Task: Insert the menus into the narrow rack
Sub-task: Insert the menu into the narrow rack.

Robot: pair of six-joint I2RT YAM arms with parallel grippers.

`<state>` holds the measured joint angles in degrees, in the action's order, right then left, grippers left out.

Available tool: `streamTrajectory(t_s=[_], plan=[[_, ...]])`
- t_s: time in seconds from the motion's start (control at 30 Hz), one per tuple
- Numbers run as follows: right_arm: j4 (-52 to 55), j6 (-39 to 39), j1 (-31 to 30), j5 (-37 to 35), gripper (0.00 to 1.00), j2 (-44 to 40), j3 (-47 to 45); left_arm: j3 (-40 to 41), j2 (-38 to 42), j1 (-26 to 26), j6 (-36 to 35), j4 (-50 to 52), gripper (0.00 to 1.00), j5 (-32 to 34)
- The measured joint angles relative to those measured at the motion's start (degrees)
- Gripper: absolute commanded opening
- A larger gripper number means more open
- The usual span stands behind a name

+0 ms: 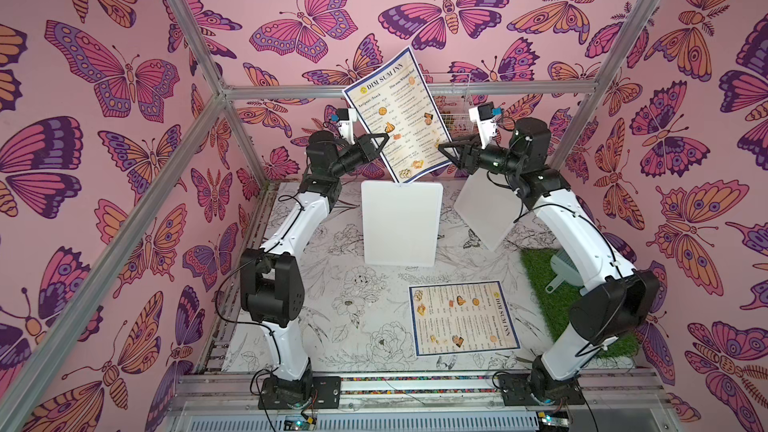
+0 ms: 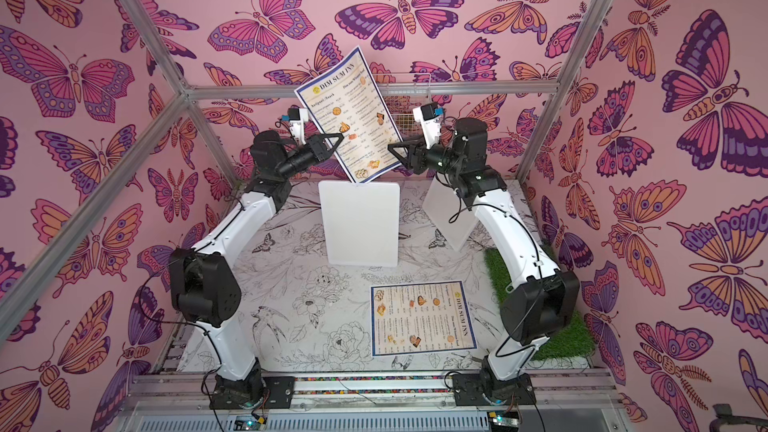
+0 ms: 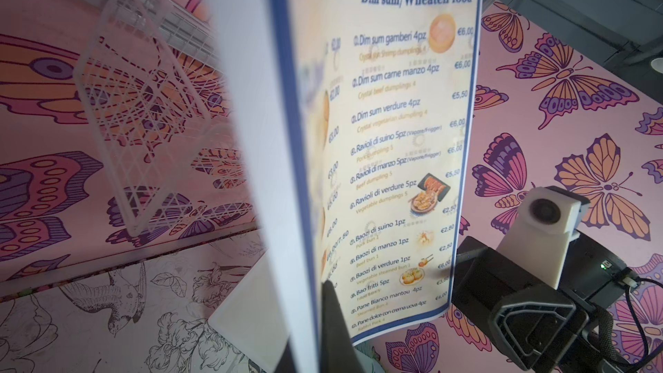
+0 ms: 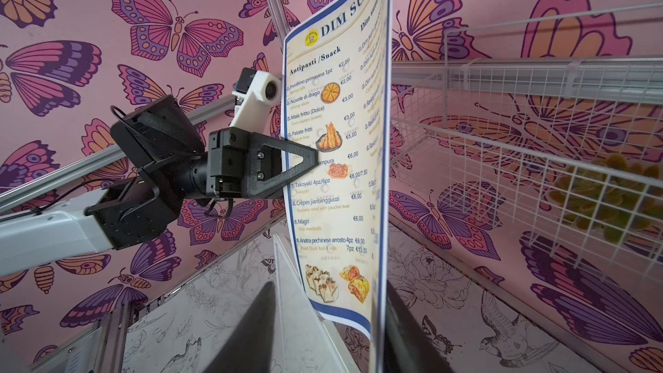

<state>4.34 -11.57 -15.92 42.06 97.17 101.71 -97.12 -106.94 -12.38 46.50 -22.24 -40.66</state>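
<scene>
1. In both top views one menu point(image 1: 399, 114) point(image 2: 353, 118) stands upright in the air, tilted. Its lower corner is just above the far edge of the white board point(image 1: 401, 222).
2. The left end effector point(image 1: 384, 139) is clamped tight on that menu's left edge. The right wrist view shows its triangular finger point(image 4: 305, 165) pressed flat on the printed face.
3. The right end effector point(image 1: 442, 146) sits at the opposite edge, and the top views hide its gap. In the right wrist view its fingers point(image 4: 247, 331) stand apart with the sheet's edge running between them. It seems unpinched, though the blur there leaves doubt.
4. The second menu point(image 1: 463, 320) lies flat and face up on the bench point(image 1: 332, 268), nearer the arm bases than the board and to its right.
5. The wire rack point(image 1: 469, 89) hangs beyond the board, to its right. It is mostly hidden from above, but the wrist views show its grid point(image 3: 143, 120), and the right wrist view shows yellow things inside point(image 4: 602, 191).
</scene>
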Motion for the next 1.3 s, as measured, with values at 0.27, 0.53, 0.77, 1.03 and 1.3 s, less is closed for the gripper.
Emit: streamTrajectory(t_s=[0.27, 0.53, 0.77, 1.03, 1.3], plan=[[-0.02, 0.0, -0.79, 0.0, 0.47, 0.0, 0.0, 1.4, 1.42, 0.37, 0.0, -0.02, 0.01, 0.02], [-0.02, 0.0, -1.27, 0.0, 0.47, 0.0, 0.0, 2.38, 1.51, 1.11, -0.46, -0.24, 0.01, 0.02], [-0.02, 0.0, -1.57, 0.04, 0.47, 0.0, -0.63, 4.2, 1.88, 1.64, -1.09, -0.46, 0.01, 0.04], [-0.07, 0.0, -1.75, 0.61, 0.49, 0.0, -0.96, 4.55, 2.58, 2.38, -1.97, -0.57, 0.01, -1.79], [-0.07, 0.02, -1.79, 0.66, 0.5, 0.0, -0.96, 4.55, 2.58, 3.3, -3.45, -0.61, 0.01, -5.73]])
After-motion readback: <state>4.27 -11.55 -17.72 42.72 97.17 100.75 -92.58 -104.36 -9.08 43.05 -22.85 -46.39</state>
